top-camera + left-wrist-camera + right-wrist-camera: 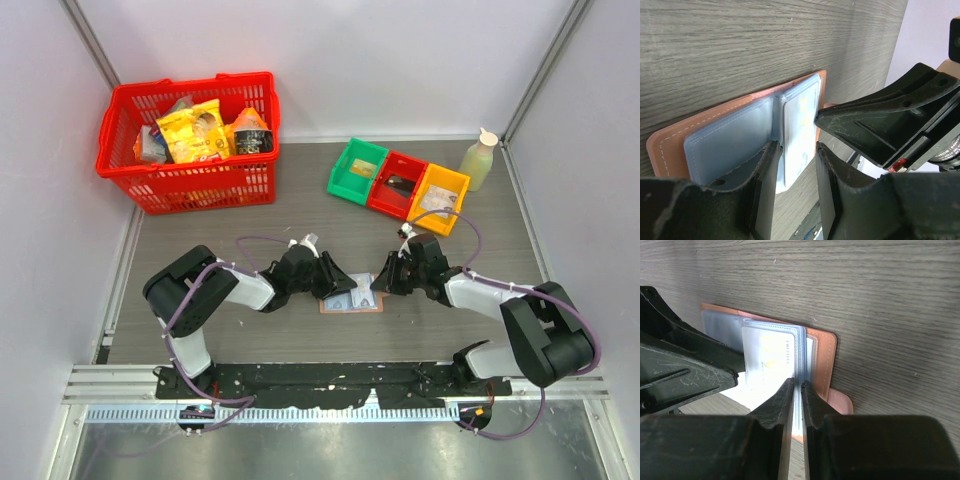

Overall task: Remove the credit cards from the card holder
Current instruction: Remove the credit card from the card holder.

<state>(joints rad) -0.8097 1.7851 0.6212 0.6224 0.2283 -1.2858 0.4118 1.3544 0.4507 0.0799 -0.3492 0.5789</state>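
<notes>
The card holder (350, 299) lies open on the table between both grippers, pinkish-tan outside (670, 145) with light blue lining. A pale credit card (802, 117) sits in its raised clear sleeve and also shows in the right wrist view (767, 357). My left gripper (338, 284) is open (795, 152). Its left finger rests on the blue lining, and the sleeve's corner lies between the fingers. My right gripper (378, 286) is closed to a narrow slit (797, 386) on the stacked sleeve edges, next to the tan cover (820, 357) and snap tab (840, 402).
A red basket (190, 140) of snack packets stands at the back left. Green (357, 170), red (397, 183) and yellow (440, 195) bins sit at the back right, with a pale bottle (478, 160) beside them. Walls enclose the table's left, back and right sides.
</notes>
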